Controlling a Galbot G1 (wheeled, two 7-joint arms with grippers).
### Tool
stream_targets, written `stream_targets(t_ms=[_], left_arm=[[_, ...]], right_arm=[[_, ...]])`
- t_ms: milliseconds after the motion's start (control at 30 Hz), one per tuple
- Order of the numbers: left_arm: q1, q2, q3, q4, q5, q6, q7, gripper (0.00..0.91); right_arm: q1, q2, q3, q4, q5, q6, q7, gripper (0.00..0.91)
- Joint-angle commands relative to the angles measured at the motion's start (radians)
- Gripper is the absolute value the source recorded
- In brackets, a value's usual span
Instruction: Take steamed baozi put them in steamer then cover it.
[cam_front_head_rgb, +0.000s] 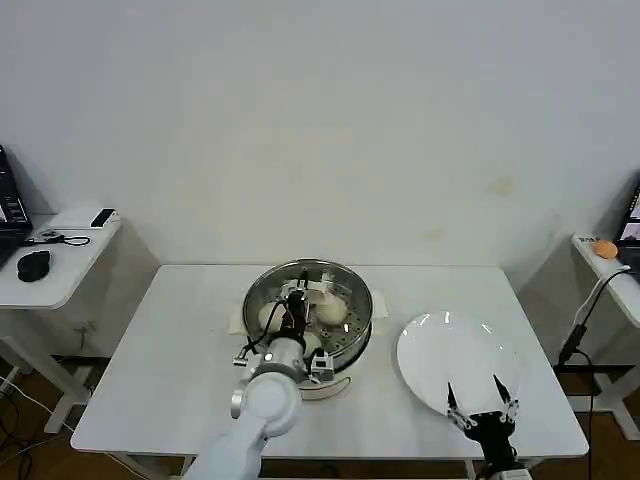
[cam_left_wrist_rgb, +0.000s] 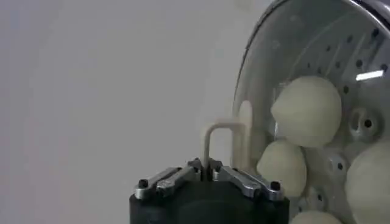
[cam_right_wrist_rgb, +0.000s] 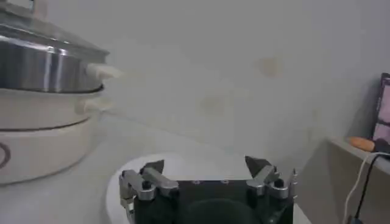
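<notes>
On the white table (cam_front_head_rgb: 180, 340), the steamer (cam_front_head_rgb: 258, 290) sits near the middle, its steel bowl on a white base, and the steamed baozi (cam_front_head_rgb: 331, 311) lie inside on the perforated tray. The left gripper (cam_front_head_rgb: 297, 296) reaches in over the pot, fingers pinched together on the pale beige handle (cam_left_wrist_rgb: 214, 137) of the cover (cam_left_wrist_rgb: 286, 36). In the left wrist view the clear glass lid sits over the buns, which show through it, so the grip looks meant for setting the lid squarely on the rim. Whether it is fully seated I cannot tell. The handle is a thin arch standing up from the lid's centre, its long axis running along the fingers. The right gripper (cam_front_head_rgb: 481, 405) waits over the near edge of the white plate (cam_front_head_rgb: 430, 350), well apart from the pot, fingers spread and holding nothing.
</notes>
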Motion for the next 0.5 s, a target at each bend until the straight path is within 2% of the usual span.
stream_targets(t_ms=[33,300,500], left_arm=[[0.015,0.000,-0.003,-0.006,-0.019,-0.004,-0.002,0.907],[0.053,0.027,-0.008,-0.092,-0.034,0.001,0.005,0.907],[0.127,0.086,-0.031,-0.216,-0.076,-0.001,0.003,0.907]], right_arm=[[0.000,0.000,-0.002,-0.001,-0.002,0.000,0.000,0.907],[0.002,0.001,-0.009,-0.007,-0.006,0.000,-0.001,0.907],[0.001,0.002,-0.013,-0.010,-0.010,0.001,0.001,0.907]])
